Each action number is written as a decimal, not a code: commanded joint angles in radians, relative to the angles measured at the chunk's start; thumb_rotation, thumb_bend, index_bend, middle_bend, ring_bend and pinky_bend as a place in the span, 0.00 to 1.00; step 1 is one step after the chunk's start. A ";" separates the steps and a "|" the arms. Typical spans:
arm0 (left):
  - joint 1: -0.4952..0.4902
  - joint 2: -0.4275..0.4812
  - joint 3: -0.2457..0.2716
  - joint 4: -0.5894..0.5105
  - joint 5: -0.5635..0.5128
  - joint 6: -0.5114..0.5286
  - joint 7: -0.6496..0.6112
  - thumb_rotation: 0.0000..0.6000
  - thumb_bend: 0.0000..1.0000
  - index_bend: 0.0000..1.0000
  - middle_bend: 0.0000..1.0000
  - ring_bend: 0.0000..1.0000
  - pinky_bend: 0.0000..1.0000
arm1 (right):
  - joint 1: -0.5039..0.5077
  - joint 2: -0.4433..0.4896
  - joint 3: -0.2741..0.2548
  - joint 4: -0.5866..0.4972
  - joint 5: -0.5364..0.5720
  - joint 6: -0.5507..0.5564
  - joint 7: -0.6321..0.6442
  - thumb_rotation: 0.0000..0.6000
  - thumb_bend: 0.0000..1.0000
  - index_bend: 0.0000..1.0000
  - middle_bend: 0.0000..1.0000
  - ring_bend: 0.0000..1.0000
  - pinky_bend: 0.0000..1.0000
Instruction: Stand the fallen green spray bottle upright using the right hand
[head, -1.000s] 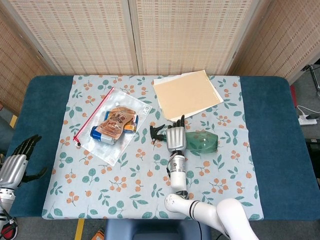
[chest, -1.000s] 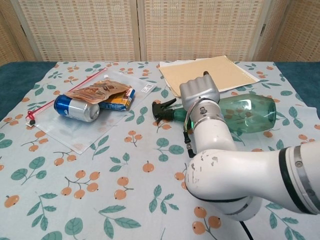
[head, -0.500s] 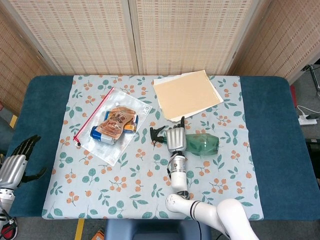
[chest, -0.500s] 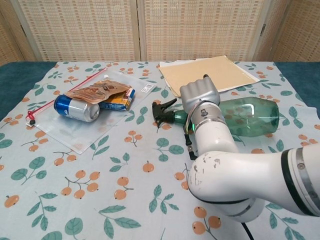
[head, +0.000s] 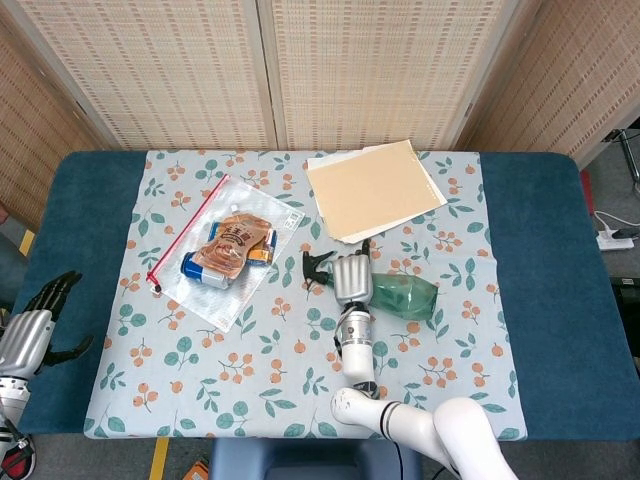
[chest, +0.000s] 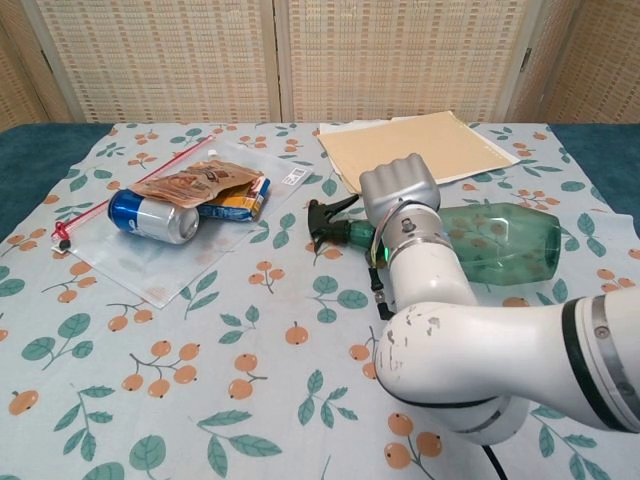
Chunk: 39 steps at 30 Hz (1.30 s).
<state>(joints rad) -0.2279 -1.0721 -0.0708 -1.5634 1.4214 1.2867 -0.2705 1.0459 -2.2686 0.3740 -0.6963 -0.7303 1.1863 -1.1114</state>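
The green spray bottle (head: 407, 293) lies on its side on the floral cloth, with its black nozzle pointing left and its body to the right. My right hand (head: 350, 279) lies over the bottle's neck with its fingers curled down around it. In the chest view the back of the right hand (chest: 399, 190) hides the neck, while the nozzle and the green spray bottle's body (chest: 500, 241) show on either side. My left hand (head: 32, 330) hangs off the table's left edge, fingers apart and holding nothing.
A clear zip bag (head: 228, 255) holding a can and snack packets lies left of the bottle; the chest view shows the zip bag (chest: 165, 225) too. A tan folder (head: 374, 189) on papers lies just behind the bottle. The floral cloth (head: 250, 370) covers the blue table.
My right hand's fingers have curled further around the bottle's neck. The bottle has shifted slightly, its body swinging a little toward me. The left hand has barely moved.
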 joint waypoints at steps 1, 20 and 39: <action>0.000 0.000 0.000 -0.001 -0.001 0.000 0.000 1.00 0.26 0.00 0.00 0.03 0.15 | -0.009 0.005 -0.002 0.004 -0.030 -0.005 0.020 1.00 0.18 0.71 0.56 0.44 0.18; -0.002 -0.001 -0.004 -0.002 -0.010 -0.006 0.004 1.00 0.26 0.00 0.00 0.03 0.15 | -0.051 0.192 0.069 -0.397 -0.189 0.086 0.125 1.00 0.19 0.74 0.59 0.47 0.20; -0.001 -0.012 -0.009 -0.008 -0.036 -0.011 0.050 1.00 0.26 0.00 0.00 0.03 0.15 | -0.358 0.374 -0.085 -0.566 -0.705 0.382 1.569 1.00 0.19 0.74 0.60 0.41 0.23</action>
<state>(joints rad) -0.2292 -1.0837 -0.0791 -1.5714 1.3865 1.2754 -0.2213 0.8145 -1.9300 0.3372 -1.2422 -1.3397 1.4510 0.1665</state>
